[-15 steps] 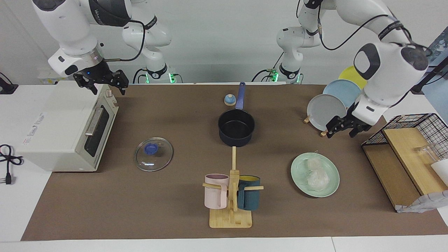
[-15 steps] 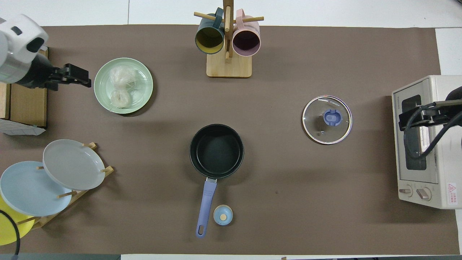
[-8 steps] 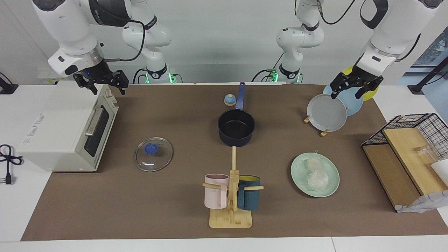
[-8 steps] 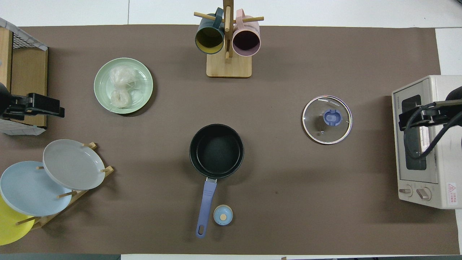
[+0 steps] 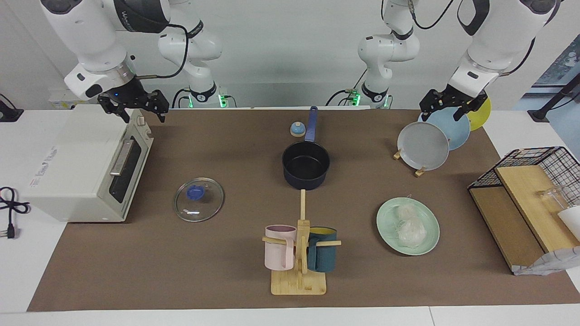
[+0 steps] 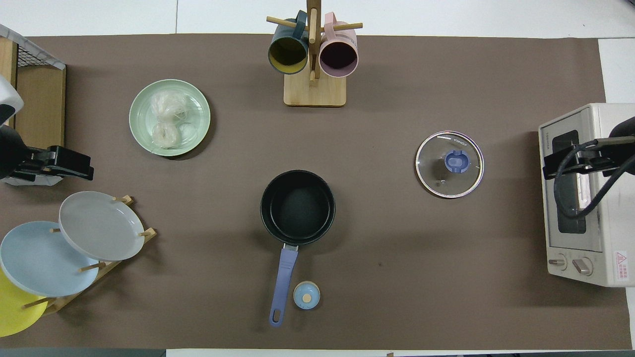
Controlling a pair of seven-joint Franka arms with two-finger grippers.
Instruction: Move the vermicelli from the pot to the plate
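The vermicelli point(image 5: 410, 226) lies as a whitish clump on the mint-green plate point(image 5: 383, 222), which sits toward the left arm's end of the table. They also show in the overhead view: the vermicelli point(image 6: 166, 121) and the plate point(image 6: 197, 115). The navy pot point(image 5: 306, 165) with its blue handle stands mid-table with nothing in it; its black inside shows in the overhead view point(image 6: 297, 207). My left gripper point(image 5: 445, 112) is open and empty, raised over the plate rack; the overhead view point(image 6: 74, 163) shows it too. My right gripper point(image 5: 144, 117) is open and empty, waiting over the toaster oven; it also shows in the overhead view point(image 6: 550, 166).
A rack holds grey point(image 5: 423, 146), light blue and yellow plates. A glass lid point(image 5: 199, 199) lies beside the toaster oven point(image 5: 81, 167). A mug tree point(image 5: 299, 253) with pink and teal mugs stands farther from the robots than the pot. A small blue knob point(image 5: 297, 129) lies by the pot handle. A wire basket point(image 5: 530, 199) stands at the table's end.
My left gripper has risen from beside the mint plate and moved toward the robots, over the plate rack. The right arm has barely moved. The vermicelli stays on the plate.
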